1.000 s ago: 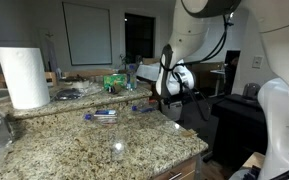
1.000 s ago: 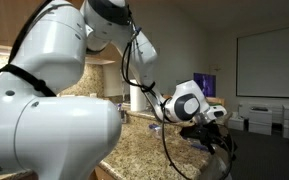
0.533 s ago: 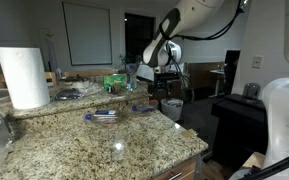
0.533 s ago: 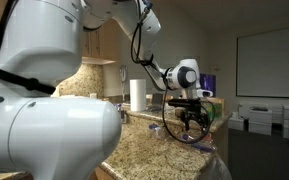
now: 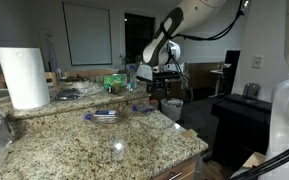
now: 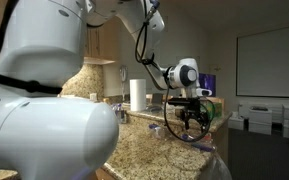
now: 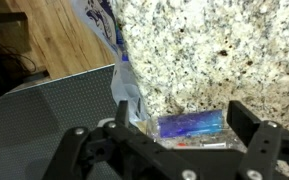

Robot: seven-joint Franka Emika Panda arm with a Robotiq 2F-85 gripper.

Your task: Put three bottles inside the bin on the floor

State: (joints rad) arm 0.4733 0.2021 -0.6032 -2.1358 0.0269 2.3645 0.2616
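Right under the wrist camera, a bottle (image 7: 192, 124) lies on its side on the speckled granite counter (image 7: 214, 50), close to the counter's edge. It is small and clear, with a bright blue label around its middle and red marks along its lower side. The gripper (image 7: 164, 135) hangs over it with its jaws spread wide. One dark finger stands off each end of the bottle, and neither touches it.

Only the wrist view gives the gap between the fingers and the bottle. It also shows what lies beyond the counter edge: a wooden floor (image 7: 54, 35) and a dark grey, fine-textured surface (image 7: 44, 120), which I cannot identify. A crumpled piece of clear plastic (image 7: 109, 30) with blue print hangs along that edge.

In an exterior view the gripper (image 5: 159, 90) sits low over the far end of the counter (image 5: 84, 150), and a second bottle (image 5: 102, 116) lies on its side nearer the middle. A tall white paper-towel roll (image 5: 24, 75) stands well apart on the other end. In both exterior views the bottle beneath the gripper is too small to read clearly. In an exterior view the white arm (image 6: 44, 110) fills the foreground, with the gripper (image 6: 191, 118) pointing down above the counter's end.
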